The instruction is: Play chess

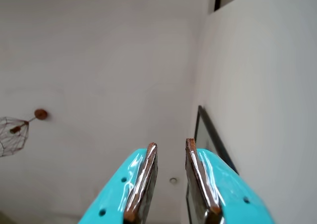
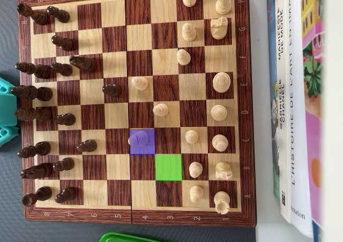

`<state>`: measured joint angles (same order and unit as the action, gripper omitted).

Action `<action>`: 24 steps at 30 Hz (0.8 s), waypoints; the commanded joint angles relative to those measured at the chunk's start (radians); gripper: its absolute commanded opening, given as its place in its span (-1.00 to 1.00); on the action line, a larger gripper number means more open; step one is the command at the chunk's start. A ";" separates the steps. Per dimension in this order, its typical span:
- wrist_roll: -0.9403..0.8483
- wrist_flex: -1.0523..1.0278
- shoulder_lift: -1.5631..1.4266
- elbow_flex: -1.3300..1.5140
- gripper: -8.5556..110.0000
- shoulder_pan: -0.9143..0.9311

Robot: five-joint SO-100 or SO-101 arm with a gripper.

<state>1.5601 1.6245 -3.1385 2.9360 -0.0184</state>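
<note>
Ceiling and wall fill my wrist view, gripper (image 1: 171, 147) fingers slightly parted and empty; descending toward the chessboard (image 2: 244, 113) unsighted, I risk toppling crowded pieces beside the purple-marked piece (image 2: 141, 139).

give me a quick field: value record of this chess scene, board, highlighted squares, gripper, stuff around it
board: wooden chessboard, dark pieces left, light pieces right in overhead view
purple square: holds a piece tinted purple
green square: empty
gripper: jaws apart, empty, facing a white ceiling, wrist view
beside board: books on right; green object at bottom edge
</note>
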 commanded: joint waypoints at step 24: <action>-0.006 -0.980 0.189 -0.365 -0.69 0.003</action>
<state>1.5601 0.7701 -2.9637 2.6492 -0.0215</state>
